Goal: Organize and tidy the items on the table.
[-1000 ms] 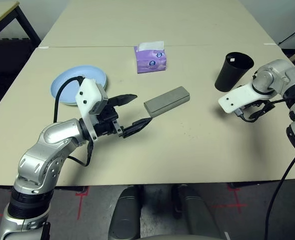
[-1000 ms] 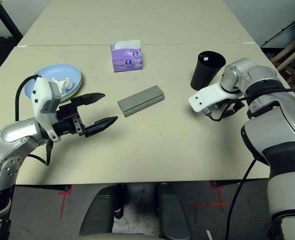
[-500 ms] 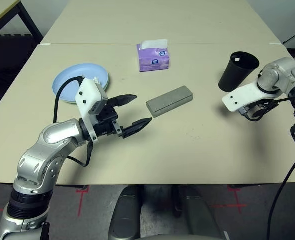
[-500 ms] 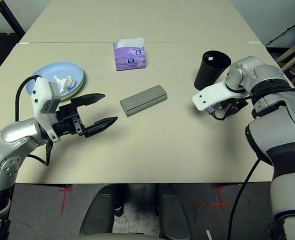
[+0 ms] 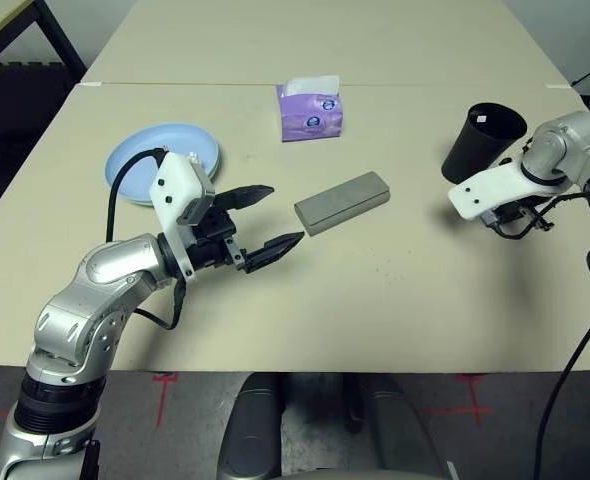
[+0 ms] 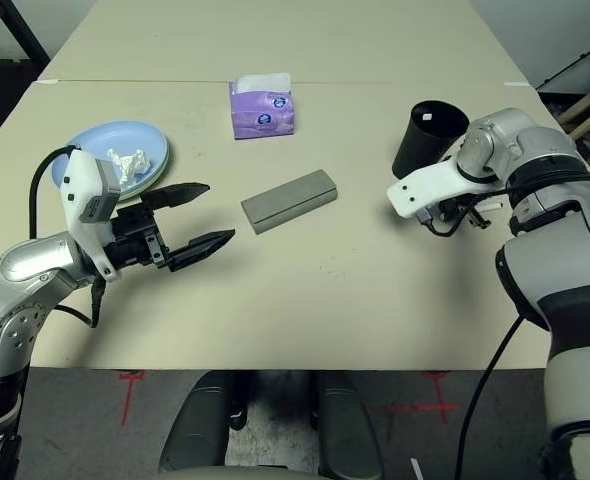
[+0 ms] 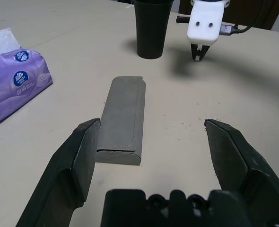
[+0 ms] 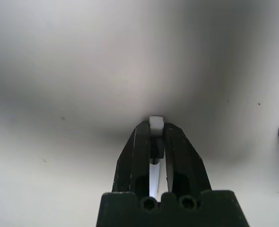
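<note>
**Right gripper pinches a white pen beside the cup**

I see the right gripper (image 8: 152, 137) clamped on a white pen (image 8: 155, 124) just beside the black cup (image 5: 482, 139). My left gripper (image 5: 265, 220) gapes wide, empty, facing the grey glasses case (image 5: 342, 201) left of that cup.

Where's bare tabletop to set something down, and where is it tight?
Widest free patch: the near half of the table, bordered by the grey case, the left gripper and the right gripper. Also free: beyond the seam, behind the tissue pack. Tight: between the black cup and right gripper, and around the blue plate.
</note>
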